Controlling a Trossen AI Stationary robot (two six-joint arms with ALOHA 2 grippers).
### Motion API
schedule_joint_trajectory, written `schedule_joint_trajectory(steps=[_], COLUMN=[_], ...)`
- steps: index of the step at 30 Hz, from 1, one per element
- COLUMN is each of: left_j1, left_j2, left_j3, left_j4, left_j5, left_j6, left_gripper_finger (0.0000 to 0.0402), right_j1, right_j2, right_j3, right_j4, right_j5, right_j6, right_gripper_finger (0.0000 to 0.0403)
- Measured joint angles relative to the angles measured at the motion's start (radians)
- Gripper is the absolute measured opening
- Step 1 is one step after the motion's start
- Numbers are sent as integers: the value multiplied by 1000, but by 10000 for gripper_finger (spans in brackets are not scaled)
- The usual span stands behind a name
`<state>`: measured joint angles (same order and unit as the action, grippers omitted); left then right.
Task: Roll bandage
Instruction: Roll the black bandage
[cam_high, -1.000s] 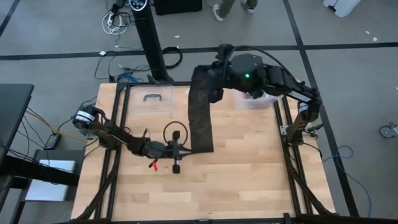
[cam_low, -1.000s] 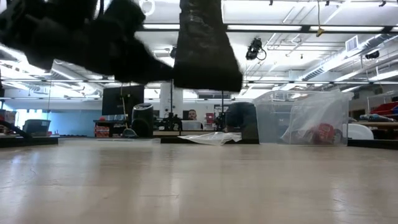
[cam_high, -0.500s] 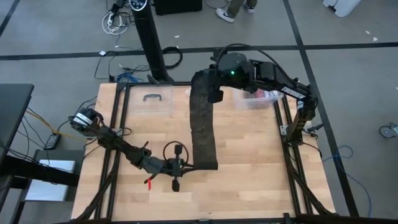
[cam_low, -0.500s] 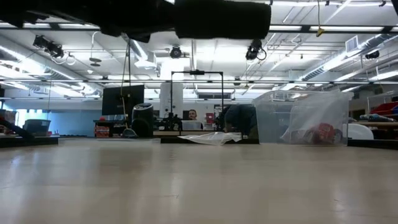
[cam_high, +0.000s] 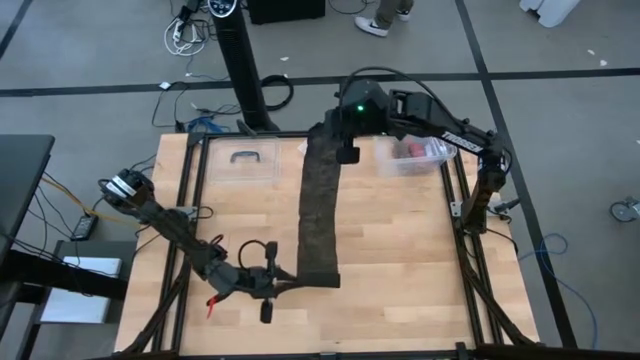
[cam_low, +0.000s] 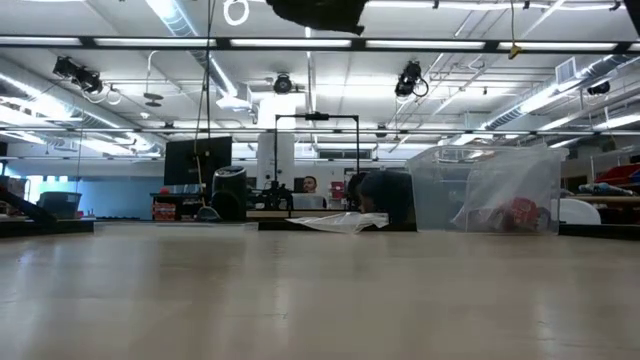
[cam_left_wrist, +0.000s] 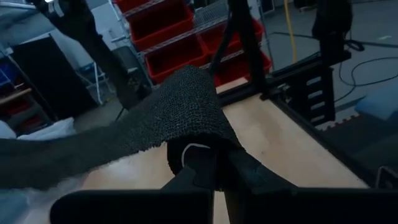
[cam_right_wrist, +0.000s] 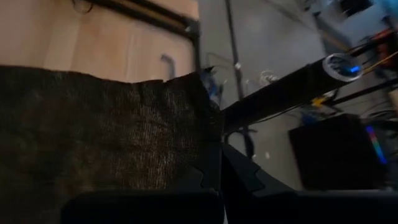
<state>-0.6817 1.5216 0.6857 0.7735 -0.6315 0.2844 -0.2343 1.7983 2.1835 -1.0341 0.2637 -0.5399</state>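
Pale wood table (cam_high: 400, 250) lies beneath a black elastic bandage (cam_high: 318, 210), stretched taut and lifted clear from twelve o'clock toward six. The right gripper (cam_high: 335, 128) is clenched on the far end near the clear plastic box (cam_high: 415, 158) at one o'clock; the left gripper (cam_high: 285, 283) grasps the near end. Judged from this, rolling has not begun: the whole length remains unwound.

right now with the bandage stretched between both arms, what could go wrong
1. The bandage hangs taut between the left hand and the right hand; more pull could slip an end free.
2. The left hand pinches only the folded end, so the fold may unravel.
3. The clear box sits near the right arm and could get bumped.
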Motion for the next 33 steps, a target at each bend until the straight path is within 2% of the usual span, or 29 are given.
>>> schedule_joint_trajectory(steps=[13, 19, 26, 30, 33], left_j1=[-40, -41, -41, -41, -41], left_j2=[-2, -2, -2, -2, -7], left_j3=[70, 70, 71, 71, 71], left_j4=[-61, -46, -32, -30, -25], left_j5=[-11, -31, -31, -31, -32], left_j6=[26, 25, 24, 25, 26], left_gripper_finger=[18, 18, 18, 18, 18], right_j1=[-42, -41, -35, -21, -7], right_j2=[0, 0, -9, -11, -11], right_j3=[-390, -523, -521, -469, -406], right_j4=[172, 219, 206, 182, 97], right_j5=[-177, -186, -186, -180, -178], right_j6=[51, 74, 85, 92, 103], right_gripper_finger=[4, 37, 113, 159, 188])
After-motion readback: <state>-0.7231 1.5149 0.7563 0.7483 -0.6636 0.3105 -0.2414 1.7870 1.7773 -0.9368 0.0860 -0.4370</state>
